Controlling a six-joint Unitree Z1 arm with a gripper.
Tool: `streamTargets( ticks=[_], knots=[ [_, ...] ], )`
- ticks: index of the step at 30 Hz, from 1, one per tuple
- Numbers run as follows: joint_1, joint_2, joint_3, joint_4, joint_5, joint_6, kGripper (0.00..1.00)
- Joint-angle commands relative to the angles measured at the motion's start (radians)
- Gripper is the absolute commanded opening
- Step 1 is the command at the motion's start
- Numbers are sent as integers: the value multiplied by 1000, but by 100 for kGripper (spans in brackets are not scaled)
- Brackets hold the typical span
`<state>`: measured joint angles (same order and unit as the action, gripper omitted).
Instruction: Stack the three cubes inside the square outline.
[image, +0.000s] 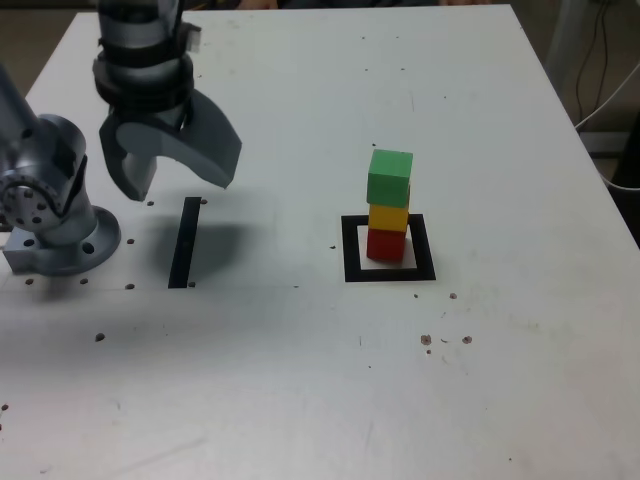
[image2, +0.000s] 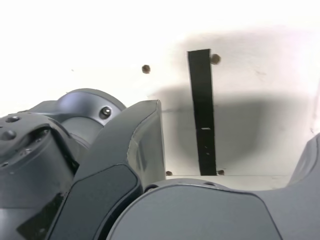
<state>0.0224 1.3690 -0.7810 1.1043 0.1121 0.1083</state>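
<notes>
My table carries everything, with the arm's base at the exterior view's left. The pincer hangs spread and empty above the black strip, well apart from the outline. Inside that outline the stack stands: red cube at the bottom, yellow cube on it, green cube on top, sitting slightly off-square. I judge the stacking done; my next move calls only for keeping clear of the tower.
</notes>
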Motion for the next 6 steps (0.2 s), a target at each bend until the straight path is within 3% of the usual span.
streamTargets(
  ticks=[1, 6],
  knots=[
    [1, -20, 31, -28, 8, -20, 100],
    [1, -21, 49, -55, 18, -40, 100]
  ],
)
